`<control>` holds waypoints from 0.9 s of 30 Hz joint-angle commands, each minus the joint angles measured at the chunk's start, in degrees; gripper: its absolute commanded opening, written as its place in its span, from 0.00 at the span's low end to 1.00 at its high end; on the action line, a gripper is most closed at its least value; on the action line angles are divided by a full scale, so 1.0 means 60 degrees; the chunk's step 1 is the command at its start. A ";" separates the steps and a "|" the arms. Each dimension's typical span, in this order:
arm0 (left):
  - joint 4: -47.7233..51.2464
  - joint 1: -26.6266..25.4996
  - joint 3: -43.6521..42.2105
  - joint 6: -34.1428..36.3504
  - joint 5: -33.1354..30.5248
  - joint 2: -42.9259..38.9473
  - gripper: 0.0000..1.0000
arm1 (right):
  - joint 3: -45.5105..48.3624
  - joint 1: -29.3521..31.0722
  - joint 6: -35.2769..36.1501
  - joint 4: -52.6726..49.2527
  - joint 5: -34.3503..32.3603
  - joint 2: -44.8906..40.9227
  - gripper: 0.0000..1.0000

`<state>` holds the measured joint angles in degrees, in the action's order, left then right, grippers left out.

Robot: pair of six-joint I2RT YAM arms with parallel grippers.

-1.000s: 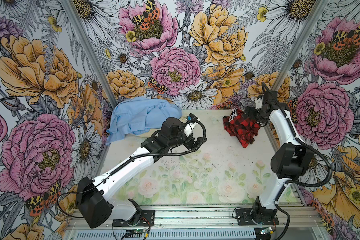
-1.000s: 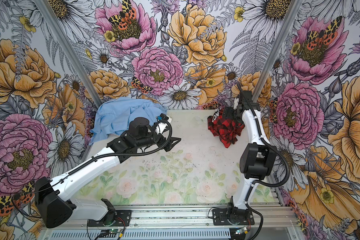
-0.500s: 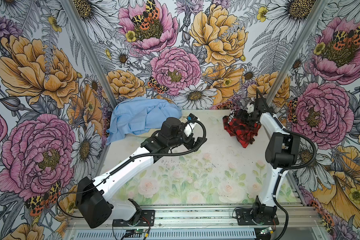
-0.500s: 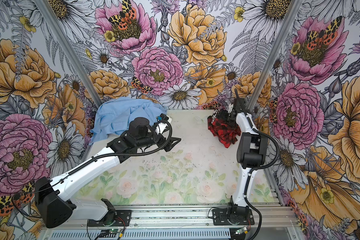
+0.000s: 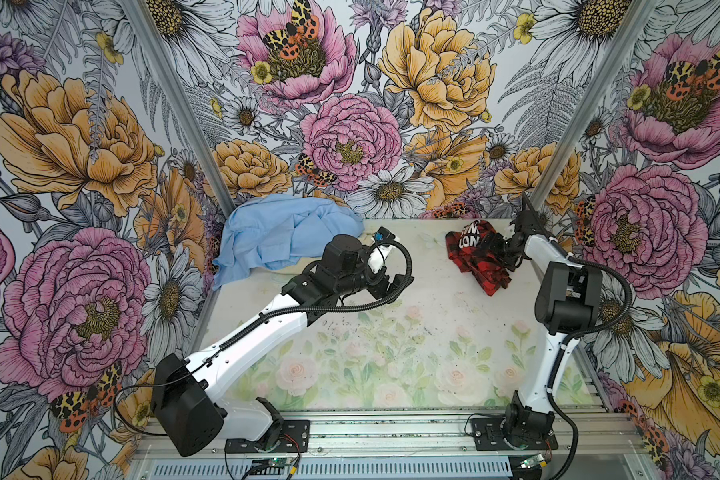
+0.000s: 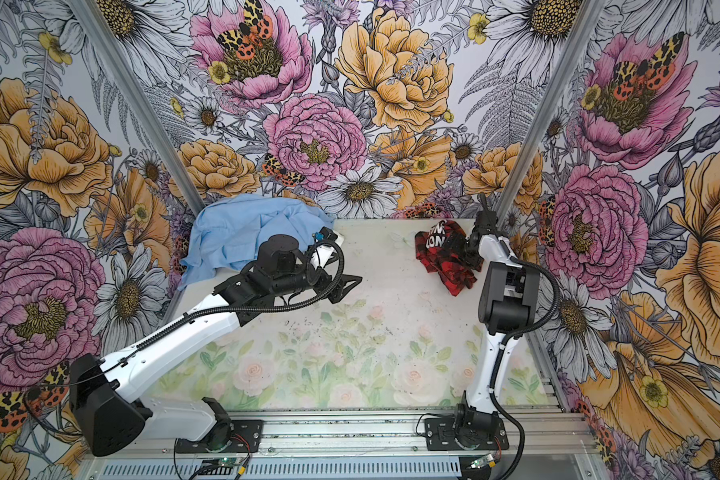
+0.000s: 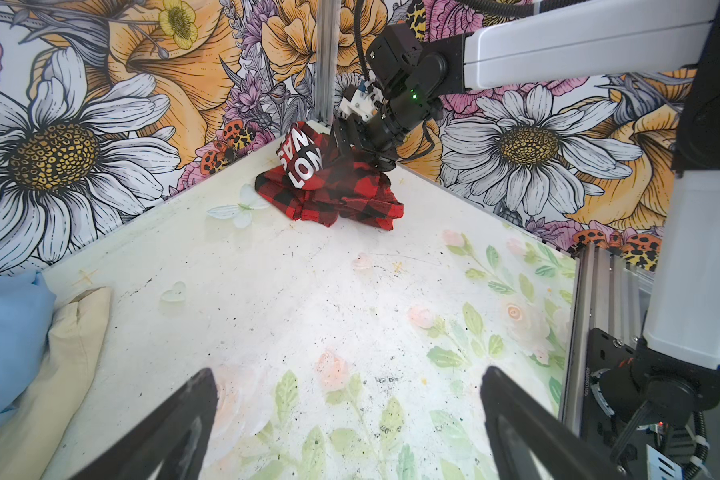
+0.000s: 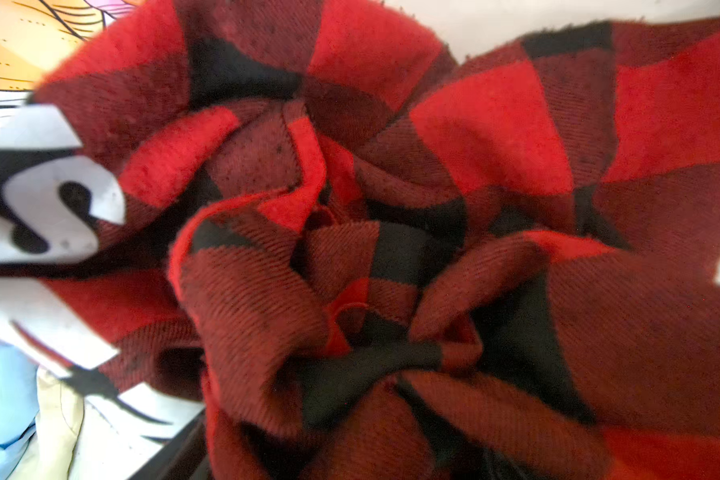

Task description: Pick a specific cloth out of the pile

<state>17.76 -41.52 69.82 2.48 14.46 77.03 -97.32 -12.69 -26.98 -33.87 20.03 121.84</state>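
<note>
The cloth [image 5: 481,266] [image 6: 445,259] [image 7: 341,195], red-and-black check with a black patch of white letters, lies crumpled at the table's back right corner, apart from the pile. My right gripper [image 5: 497,251] [image 6: 467,249] [image 7: 356,151] is pushed down into its folds with the jaws apart. In the right wrist view the cloth [image 8: 391,208] fills the frame and hides the fingers. The pile, a light blue shirt [image 5: 283,237] [image 6: 246,232] over a cream cloth [image 7: 67,353], sits at the back left. My left gripper [image 5: 395,286] [image 7: 348,374] hangs open over bare table mid-way between them.
Flower-printed walls close in the table on three sides, and a metal post [image 7: 325,62] stands right behind the check cloth. An aluminium rail [image 5: 391,428] with both arm bases runs along the front edge. The painted tabletop [image 5: 391,345] lies bare in front.
The right arm has folded its elbow in, and its gripper has come down onto the check cloth, which has bunched up slightly. The left arm has not moved.
</note>
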 commanded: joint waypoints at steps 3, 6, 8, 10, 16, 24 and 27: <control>0.0029 -0.0075 0.0153 0.0185 0.0047 -0.0051 0.99 | -0.0066 0.0027 -0.0058 0.0313 0.0039 -0.1361 0.92; 0.0043 -0.0082 0.0130 0.0215 -0.0006 -0.0108 0.99 | -0.0024 0.0020 -0.0168 0.0283 -0.0085 -0.1860 0.92; 0.0041 -0.0090 0.0126 0.0243 -0.0042 -0.0139 0.99 | 0.0005 -0.0002 -0.0197 0.0283 -0.0065 -0.2091 0.92; 0.0043 -0.0067 0.0126 0.0260 -0.0061 -0.0176 0.99 | 0.0051 -0.0009 -0.0180 0.0291 0.0012 -0.2304 0.92; 0.0044 0.0044 0.0111 0.0256 -0.0109 -0.0241 0.99 | 0.0591 0.0295 0.0624 0.0640 0.0695 -0.3198 0.93; -0.0103 0.0975 0.0069 -0.0126 -0.0562 -0.0371 0.99 | 0.4562 0.1910 0.1598 0.3278 0.0467 -0.6926 1.00; -0.0118 0.1588 -0.0037 -0.0319 -0.1583 -0.0459 0.99 | 0.6665 0.2373 0.1434 0.4750 0.0253 -0.8544 0.99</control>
<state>17.72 -34.83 69.82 2.50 11.57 76.31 -64.64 0.73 -19.46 -16.19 22.74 76.99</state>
